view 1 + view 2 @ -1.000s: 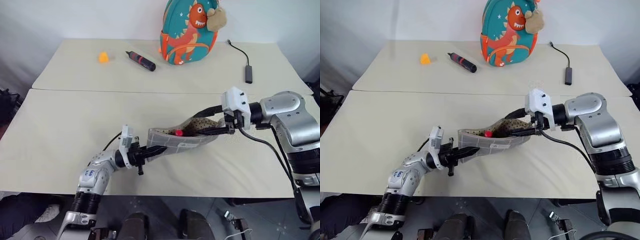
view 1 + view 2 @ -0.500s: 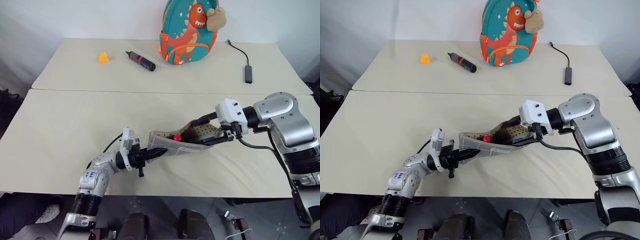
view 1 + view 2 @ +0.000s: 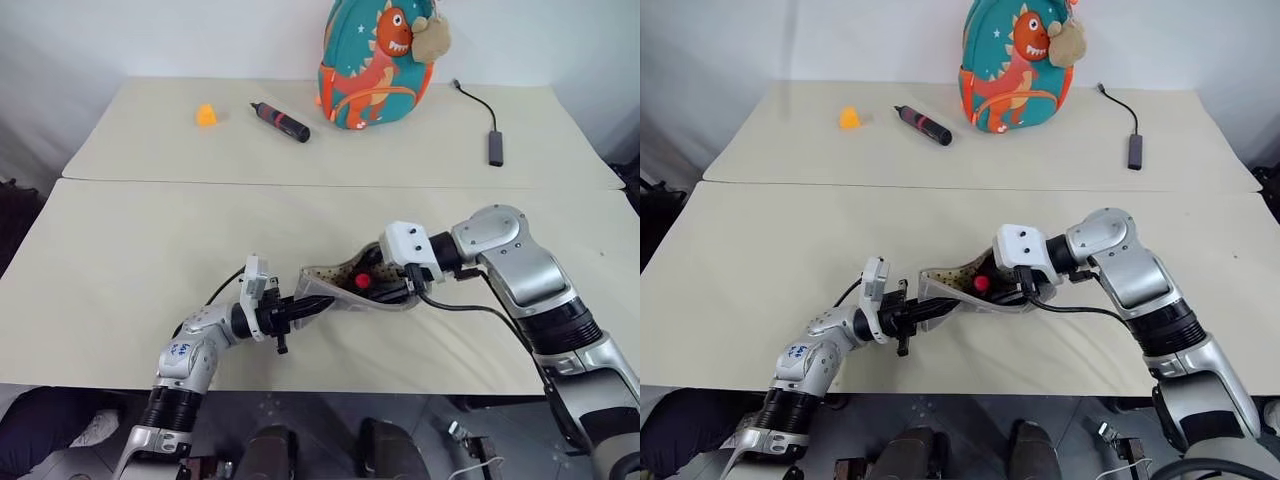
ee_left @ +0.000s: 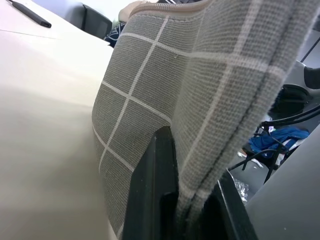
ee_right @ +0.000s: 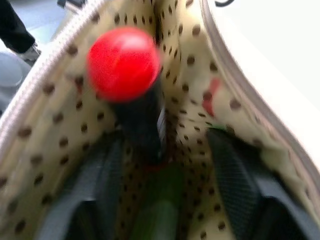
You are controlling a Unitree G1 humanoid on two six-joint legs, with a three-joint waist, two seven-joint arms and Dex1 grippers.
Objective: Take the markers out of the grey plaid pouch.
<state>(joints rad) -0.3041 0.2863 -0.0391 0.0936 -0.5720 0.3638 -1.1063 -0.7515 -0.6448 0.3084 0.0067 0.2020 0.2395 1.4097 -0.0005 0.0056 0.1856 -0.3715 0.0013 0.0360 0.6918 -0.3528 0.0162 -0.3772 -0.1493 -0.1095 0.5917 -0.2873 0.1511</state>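
The grey plaid pouch (image 3: 338, 293) hangs just above the table, its mouth open and its tan dotted lining (image 5: 65, 130) showing. My left gripper (image 3: 306, 307) is shut on the pouch's left end; the fabric (image 4: 200, 100) is pinched between its fingers (image 4: 150, 195). My right gripper (image 3: 388, 291) reaches into the mouth from the right, open. Its fingers (image 5: 235, 190) stand on either side of the markers. One marker (image 5: 142, 125) is dark with a rounded red end (image 3: 361, 282). A greenish marker (image 5: 160, 212) lies beside it, deeper between the fingers.
At the back of the table stands a teal dinosaur backpack (image 3: 375, 60). Left of it lie a black marker with a red band (image 3: 280, 121) and a small orange object (image 3: 206, 115). A black cable with an adapter (image 3: 496, 147) lies at the back right.
My right gripper has moved left and down into the pouch's mouth, bunching the pouch shorter, and its fingers have widened slightly. The left gripper has held still.
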